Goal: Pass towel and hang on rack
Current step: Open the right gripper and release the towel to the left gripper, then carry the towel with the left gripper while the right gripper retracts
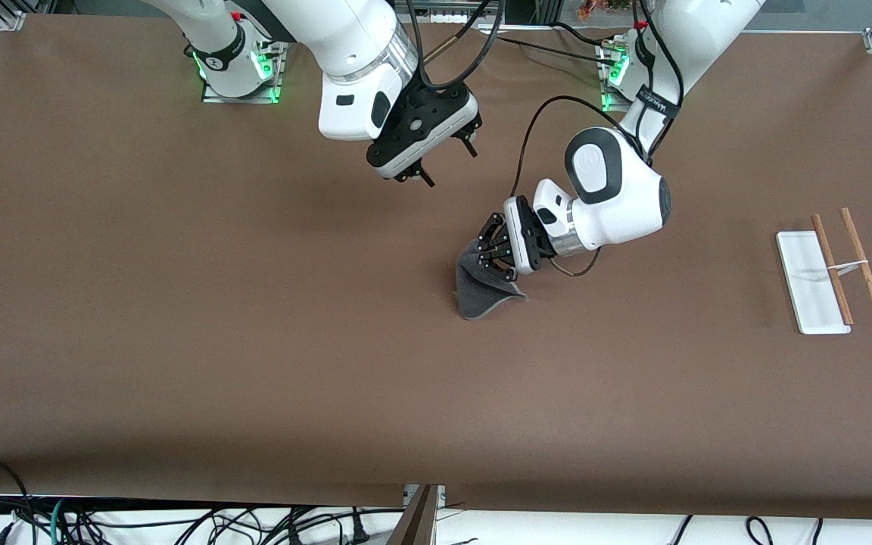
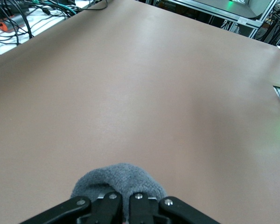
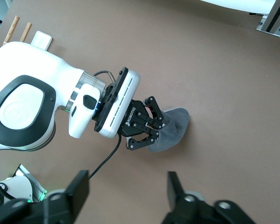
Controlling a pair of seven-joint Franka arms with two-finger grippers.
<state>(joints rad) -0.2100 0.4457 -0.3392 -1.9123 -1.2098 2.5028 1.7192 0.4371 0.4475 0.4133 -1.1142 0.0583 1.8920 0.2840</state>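
While left gripper (image 1: 490, 248) clamps towel (image 1: 481, 291) | right gripper (image 1: 447, 161) hovers agape

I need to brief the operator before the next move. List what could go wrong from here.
1. The left gripper pinches only one edge of the towel, whose loose end hangs clear of the table; it may drag or slip out.
2. The rack stands at the left arm's end of the table, a long carry.
3. The right gripper, jaws open, hangs over the table close to the left arm and may clash.
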